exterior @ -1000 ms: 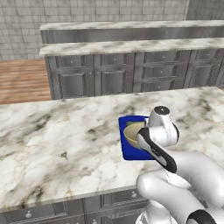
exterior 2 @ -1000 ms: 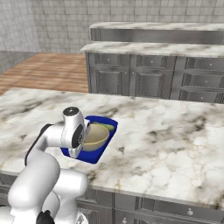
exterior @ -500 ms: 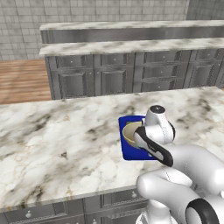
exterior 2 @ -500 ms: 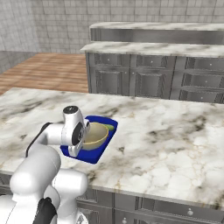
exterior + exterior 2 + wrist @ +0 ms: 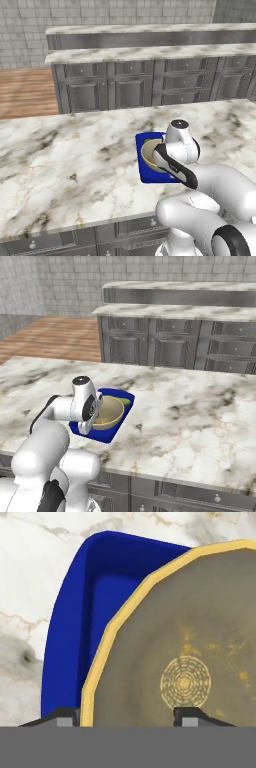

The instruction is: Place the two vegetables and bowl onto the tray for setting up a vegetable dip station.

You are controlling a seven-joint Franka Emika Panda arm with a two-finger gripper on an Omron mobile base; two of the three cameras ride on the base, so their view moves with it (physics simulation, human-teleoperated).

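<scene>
Starting at the left of my left base view: wood floor (image 5: 25, 92) in the far corner, then a long run of marble counter (image 5: 60, 160) in front of me. Moving right, there's the blue tray (image 5: 145, 174) lying flat on the marble, and the tan bowl (image 5: 148, 153) sits inside it, taking up most of its width. Right of that, the white arm bends over the bowl's near side.

In the right base view the order flips: the wrist is on the left, hanging over the bowl (image 5: 111, 412), with the tray (image 5: 108, 436) showing under it and around it. At the bowl's far rim there's a small green shape (image 5: 124, 401) on the tray; it's too small for me to name.

In the hand view, marble is on the left, then the tray wall (image 5: 75, 627), then the speckled inside of the bowl (image 5: 190, 637). The gripper (image 5: 129, 718) is released: its fingers (image 5: 62, 718) stand wide apart and straddle the rim, one outside just beside the rim, the other inside and well clear of the wall. Nothing is pinched.
</scene>
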